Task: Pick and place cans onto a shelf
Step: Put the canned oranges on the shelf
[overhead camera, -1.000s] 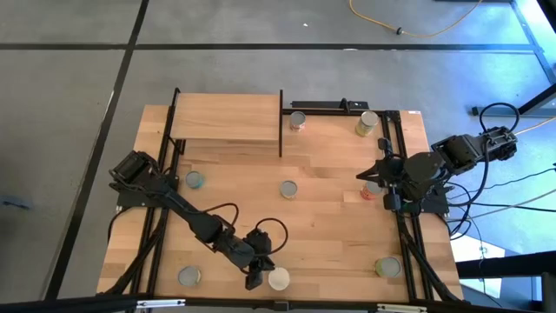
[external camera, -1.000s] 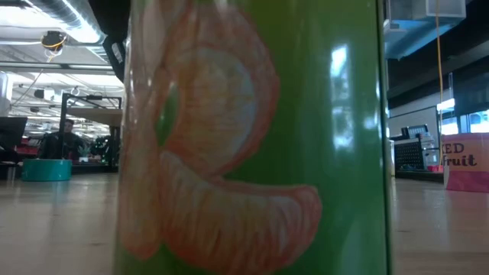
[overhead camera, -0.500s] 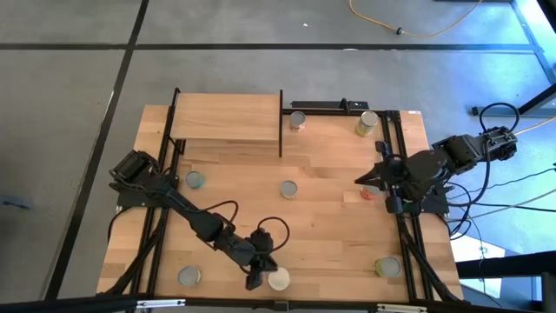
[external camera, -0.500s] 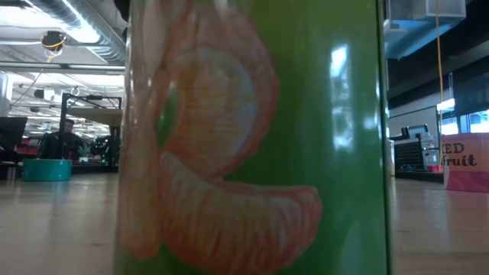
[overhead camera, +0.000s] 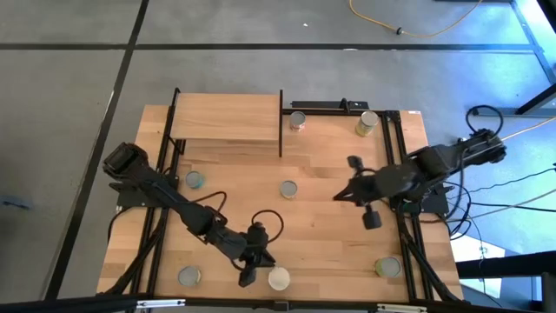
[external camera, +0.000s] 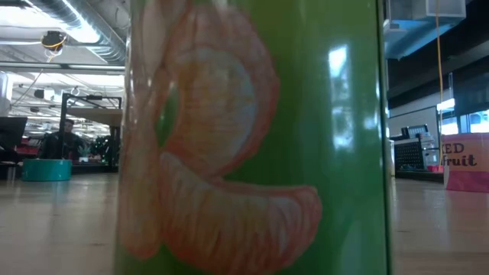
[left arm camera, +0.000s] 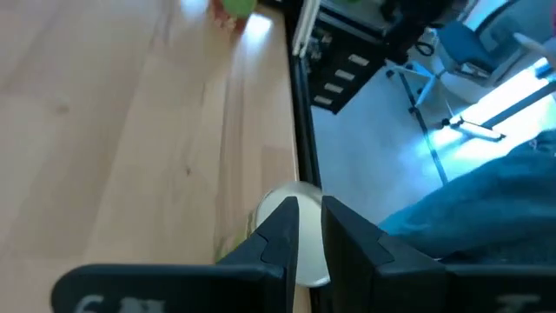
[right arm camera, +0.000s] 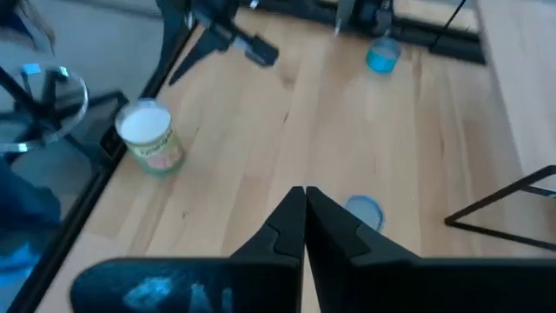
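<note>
A can (overhead camera: 278,278) with a pale top and a green label stands upright at the table's near edge and fills the low view (external camera: 252,137). My left gripper (overhead camera: 248,275) hovers just left of it, open by a narrow gap with nothing between the fingers. In the left wrist view (left arm camera: 309,202) the can's top (left arm camera: 304,261) shows beyond the fingertips. My right gripper (overhead camera: 339,196) is shut and empty over the table's right middle (right arm camera: 304,193). The shelf (overhead camera: 226,117) stands at the far left with nothing on it.
Other cans stand about the table: two at the far edge (overhead camera: 297,120) (overhead camera: 367,122), a teal one at the left (overhead camera: 195,180), one in the middle (overhead camera: 288,189), and two near the front corners (overhead camera: 188,276) (overhead camera: 388,265). A thin, open black frame stands at the shelf's right end.
My right gripper has swung from the table's right edge toward the middle, staying shut. My left gripper has risen a little beside the green can and rolled slightly. The can has kept its place.
</note>
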